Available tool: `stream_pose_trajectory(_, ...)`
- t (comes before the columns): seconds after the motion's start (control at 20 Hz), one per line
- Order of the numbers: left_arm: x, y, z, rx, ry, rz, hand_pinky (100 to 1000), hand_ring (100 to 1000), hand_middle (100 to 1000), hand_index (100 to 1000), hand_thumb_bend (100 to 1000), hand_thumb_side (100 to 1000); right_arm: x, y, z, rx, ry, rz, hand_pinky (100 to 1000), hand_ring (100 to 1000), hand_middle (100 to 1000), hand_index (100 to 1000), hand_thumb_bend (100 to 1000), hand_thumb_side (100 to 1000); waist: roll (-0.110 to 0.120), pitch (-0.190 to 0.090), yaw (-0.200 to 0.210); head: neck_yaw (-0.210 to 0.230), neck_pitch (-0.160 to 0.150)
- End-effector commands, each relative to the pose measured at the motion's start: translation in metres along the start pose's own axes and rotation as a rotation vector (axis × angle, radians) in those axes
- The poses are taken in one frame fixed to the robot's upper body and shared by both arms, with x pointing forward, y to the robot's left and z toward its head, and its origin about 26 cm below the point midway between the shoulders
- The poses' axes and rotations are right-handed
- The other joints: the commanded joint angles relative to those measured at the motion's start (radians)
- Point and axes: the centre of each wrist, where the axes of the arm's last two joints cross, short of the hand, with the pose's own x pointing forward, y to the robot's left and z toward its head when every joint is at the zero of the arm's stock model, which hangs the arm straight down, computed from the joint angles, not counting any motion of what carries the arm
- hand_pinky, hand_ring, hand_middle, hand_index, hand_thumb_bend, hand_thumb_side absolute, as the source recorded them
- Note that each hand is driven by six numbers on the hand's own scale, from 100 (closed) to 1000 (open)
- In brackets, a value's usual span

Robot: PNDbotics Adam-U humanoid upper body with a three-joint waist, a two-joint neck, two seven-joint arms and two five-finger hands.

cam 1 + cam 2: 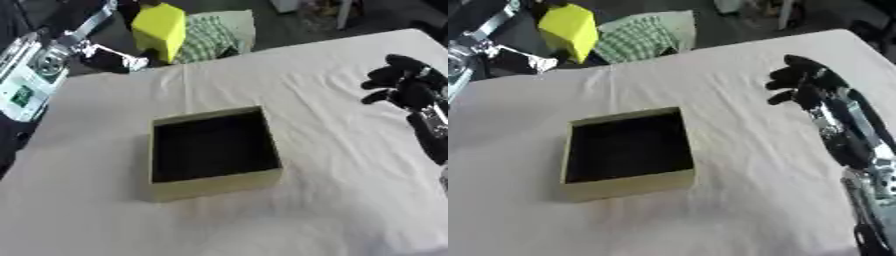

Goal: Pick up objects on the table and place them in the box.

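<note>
A tan cardboard box [219,184] with a dark, empty-looking inside stands open in the middle of the white table. A yellow block [159,27] hangs in the air beyond the table's far left edge. My left hand [131,7] holds the block, with a silver-and-black finger at its left side and dark parts at its top, and my silver left arm [87,30] runs up to it from the left. My right hand [802,82] hovers over the right side of the table, well right of the box, its fingers loosely bent and holding nothing.
A green checked cloth on a pale cushion [210,37] lies just behind the table's far edge, beside the yellow block. The white tablecloth [332,150] is wrinkled around the box. Dark floor and clutter lie beyond the far edge.
</note>
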Motion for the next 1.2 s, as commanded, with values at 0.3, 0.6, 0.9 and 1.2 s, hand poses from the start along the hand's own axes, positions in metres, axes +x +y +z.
stream_pose_trajectory(0.3, 0.015, -0.031, 0.007, -0.141, -0.058, 0.104, 660, 495, 476, 521, 289, 177, 0.010, -0.008, -0.005, -0.009, -0.041, 0.017, 648, 749, 730, 911, 100, 712, -0.014, -0.025, 0.005, -0.022, 0.019)
stream_pose_trajectory(0.6, 0.020, -0.063, 0.006, -0.242, -0.091, 0.150, 685, 522, 500, 547, 360, 235, 0.011, -0.007, -0.006, -0.009, -0.048, 0.013, 648, 749, 730, 911, 100, 711, -0.023, -0.025, 0.003, -0.026, 0.017)
stream_pose_trajectory(0.9, 0.020, -0.084, 0.007, -0.302, -0.104, 0.126, 706, 558, 528, 583, 432, 255, 0.011, -0.006, -0.007, -0.007, -0.049, 0.010, 648, 749, 729, 911, 100, 712, -0.028, -0.023, 0.008, -0.028, 0.013)
stream_pose_trajectory(1.2, 0.020, -0.099, 0.010, -0.399, -0.122, 0.064, 772, 685, 665, 738, 605, 393, 0.010, -0.005, -0.007, -0.006, -0.049, 0.009, 647, 749, 728, 911, 100, 715, -0.031, -0.018, 0.006, -0.029, 0.011)
